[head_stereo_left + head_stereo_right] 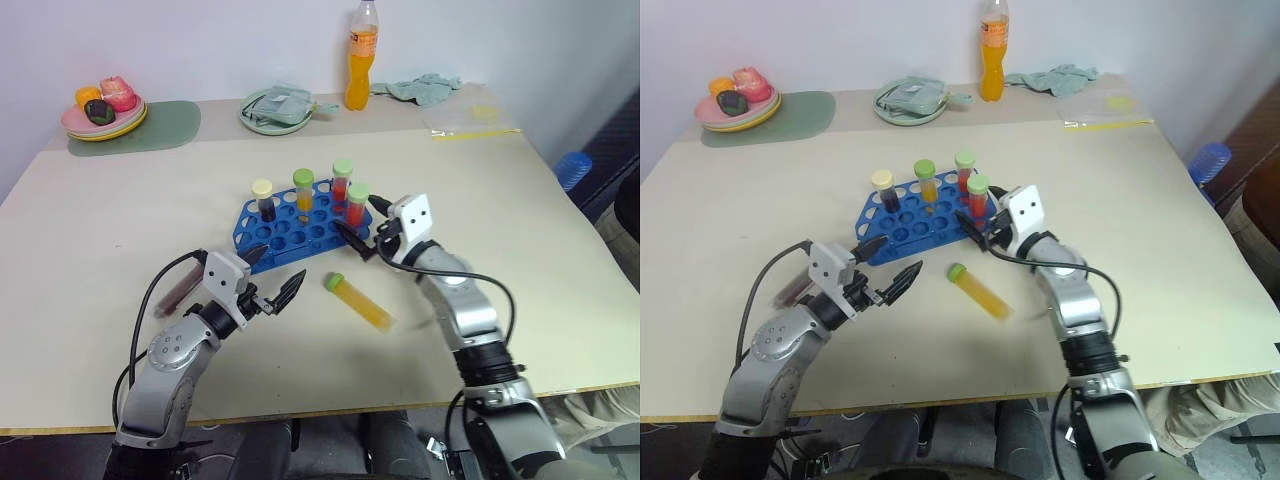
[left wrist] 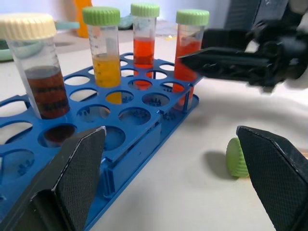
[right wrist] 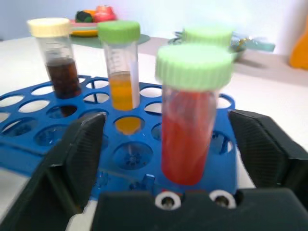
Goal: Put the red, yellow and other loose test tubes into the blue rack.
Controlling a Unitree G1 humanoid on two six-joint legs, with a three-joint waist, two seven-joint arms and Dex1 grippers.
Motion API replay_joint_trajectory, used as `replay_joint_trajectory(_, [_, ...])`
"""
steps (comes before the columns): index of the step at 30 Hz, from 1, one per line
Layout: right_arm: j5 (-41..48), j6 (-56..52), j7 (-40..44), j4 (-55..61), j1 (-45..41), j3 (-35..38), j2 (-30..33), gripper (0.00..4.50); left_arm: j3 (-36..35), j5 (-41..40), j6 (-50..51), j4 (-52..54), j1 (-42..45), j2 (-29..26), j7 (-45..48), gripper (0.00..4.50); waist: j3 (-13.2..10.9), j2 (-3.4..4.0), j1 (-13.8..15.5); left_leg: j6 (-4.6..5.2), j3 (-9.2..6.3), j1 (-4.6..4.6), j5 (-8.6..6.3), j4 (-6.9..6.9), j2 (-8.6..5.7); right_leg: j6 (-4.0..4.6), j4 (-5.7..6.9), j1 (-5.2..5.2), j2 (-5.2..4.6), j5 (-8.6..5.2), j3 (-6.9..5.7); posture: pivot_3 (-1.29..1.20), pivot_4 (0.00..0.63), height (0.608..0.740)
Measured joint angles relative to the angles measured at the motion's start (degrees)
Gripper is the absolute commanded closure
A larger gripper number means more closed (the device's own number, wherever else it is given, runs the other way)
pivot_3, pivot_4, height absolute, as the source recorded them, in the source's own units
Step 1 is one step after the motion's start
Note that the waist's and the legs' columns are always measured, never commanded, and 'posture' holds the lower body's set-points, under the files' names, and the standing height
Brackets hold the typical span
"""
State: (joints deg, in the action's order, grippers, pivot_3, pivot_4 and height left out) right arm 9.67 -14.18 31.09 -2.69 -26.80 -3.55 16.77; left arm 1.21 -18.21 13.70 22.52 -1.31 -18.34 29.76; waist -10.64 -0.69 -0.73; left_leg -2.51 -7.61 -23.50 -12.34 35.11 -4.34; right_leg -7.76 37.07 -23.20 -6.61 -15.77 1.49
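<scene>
At the far left of the pale table (image 1: 90, 250) something dark reddish (image 1: 176, 290) lies beside my left arm, partly hidden behind its gripper, and I cannot tell what it is. My left gripper (image 1: 270, 283) hovers low over the table with its two black fingers spread wide and nothing between them, pointing toward the near edge of the bright blue plastic rack with its grid of round holes (image 1: 290, 232).

The rack sits near the middle of the table, its left end cut off in my left wrist view. Four tubes stand upright in it: a cream-capped tube of dark brown liquid (image 1: 265, 200) at the left, then a green-capped tube of yellow-orange liquid (image 1: 304, 191), then a green-capped tube of red liquid (image 1: 342, 182) at the back (its body is mostly hidden behind its neighbour in my right wrist view), and a second green-capped red tube (image 1: 357, 204) at the rack's right corner.

Just in front of the rack a green-capped tube of yellow liquid (image 1: 360, 301) lies loose on its side, its far end blurred.

My right gripper (image 1: 356, 238) is released: its fingers stand apart on either side of the corner red tube, not pressing it as far as I can make out.
</scene>
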Motion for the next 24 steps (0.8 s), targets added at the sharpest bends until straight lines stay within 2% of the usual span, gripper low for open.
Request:
replay_joint_trajectory(6, [6.8, -22.4, 6.2, 11.7, 1.0, 2.2, 12.8, 0.06, -2.3, -1.3, 1.7, 1.2, 0.1, -3.0, 0.3, 0.00, 0.0, -0.01, -0.1, 0.03, -0.03, -0.01, -0.02, -0.02, 0.06, 0.01, -0.02, -0.01, 0.00, -0.01, 0.00, 0.00, 0.150, 0.740])
replay_joint_trajectory(12, [18.1, -46.1, 12.2, 23.2, -1.4, 2.0, 22.6, 0.06, -7.2, -6.5, 6.0, 3.0, 0.3, -12.1, 6.5, 0.00, 0.0, 0.02, -0.2, 0.08, -0.02, -0.02, -0.05, -0.01, 0.14, 0.02, -0.05, -0.02, -0.01, -0.02, -0.01, 0.00, 0.150, 0.740])
replay_joint_trajectory(15, [22.8, -57.2, 11.7, 26.2, -7.6, 1.1, 22.2, 0.06, -8.9, -8.8, 7.3, 2.9, -0.1, -15.0, 9.8, 0.00, 0.0, 0.03, -0.1, 0.10, -0.05, -0.02, -0.06, -0.02, 0.16, 0.04, -0.07, -0.01, -0.01, -0.03, -0.03, 0.00, 0.150, 0.740])
replay_joint_trajectory(19, [25.3, -73.4, 7.6, 24.7, -14.9, -1.6, 17.7, 0.06, -8.7, -10.8, 9.1, 3.9, -2.9, -17.8, 14.0, 0.00, 0.0, 0.00, 0.0, 0.11, -0.09, -0.06, -0.07, -0.03, 0.13, 0.04, -0.13, -0.02, -0.08, -0.03, -0.04, 0.00, 0.150, 0.740])
replay_joint_trajectory(24, [32.1, -78.0, 2.8, 20.0, -18.0, -8.0, 18.0, 0.06, -6.0, -11.2, 9.8, 7.3, -6.5, -19.9, 18.2, 0.00, 0.0, 0.00, 0.1, 0.12, -0.09, -0.13, -0.07, -0.02, 0.06, 0.06, -0.23, -0.03, -0.18, -0.03, -0.06, 0.00, 0.150, 0.740])
